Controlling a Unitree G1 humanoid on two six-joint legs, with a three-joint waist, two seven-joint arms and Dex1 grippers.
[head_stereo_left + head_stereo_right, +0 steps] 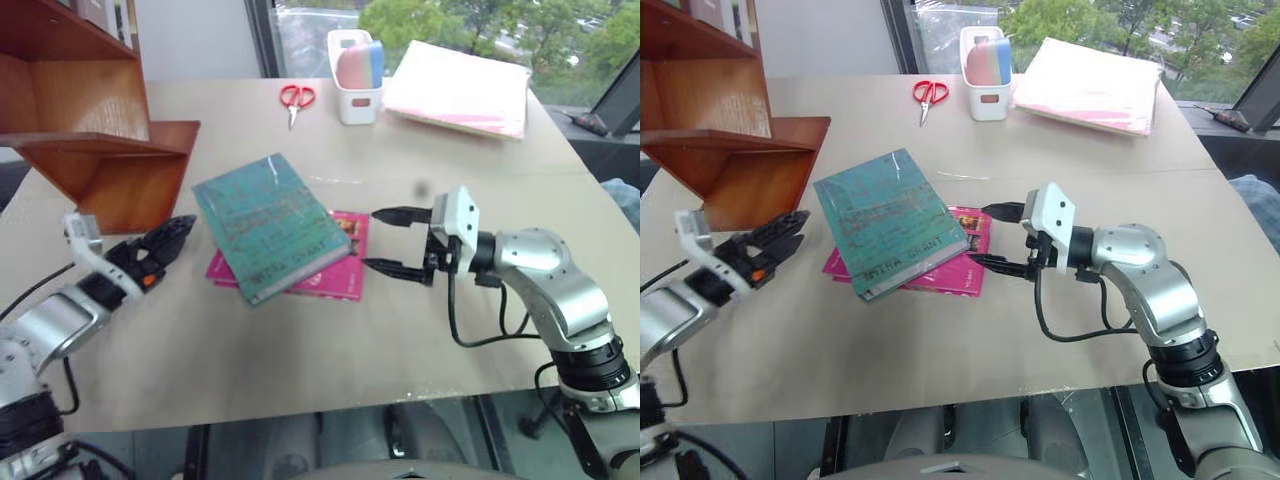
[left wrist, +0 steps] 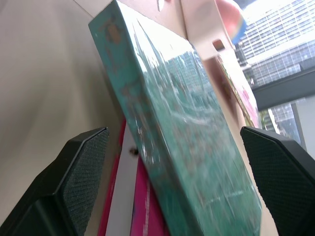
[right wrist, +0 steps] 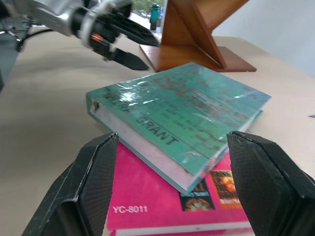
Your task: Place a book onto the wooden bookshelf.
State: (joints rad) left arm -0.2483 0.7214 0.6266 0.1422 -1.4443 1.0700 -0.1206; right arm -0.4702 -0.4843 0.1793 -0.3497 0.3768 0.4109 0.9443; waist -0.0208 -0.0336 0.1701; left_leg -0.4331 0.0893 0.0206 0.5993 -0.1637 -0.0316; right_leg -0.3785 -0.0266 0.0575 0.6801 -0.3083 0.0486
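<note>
Left gripper: lower left of the frame, jaws apart, pointing toward the near-left edge of the book, just short of it and holding nothing.
Right gripper: right of centre, jaws apart, aimed at the right edge of the book stack, not touching it and empty.
Surface: pale beige, carrying everything below.
Book: centre of the frame, teal-green with a glossy cover, lying flat and skewed on top of the pink book, between the two grippers.
Book writing: dark lettering along the near edge of the cover ends in "GRANT" in the right wrist view; the rest of the cover text is too worn to read.
Pink book: magenta, flat on the surface under the teal one, its right and near parts showing.
Pink book writing: "YC-8011" printed in white on the cover, seen in the right wrist view.
Wooden bookshelf: upper left of the frame, reddish-brown, with slanted supports, its foot resting on the surface near the book's far-left corner.
Scissors: red-handled, upper centre, lying flat.
White holder: upper centre, just right of the scissors, with a pink-and-blue item inside.
Paper stack: upper right, pale pink and white.
</note>
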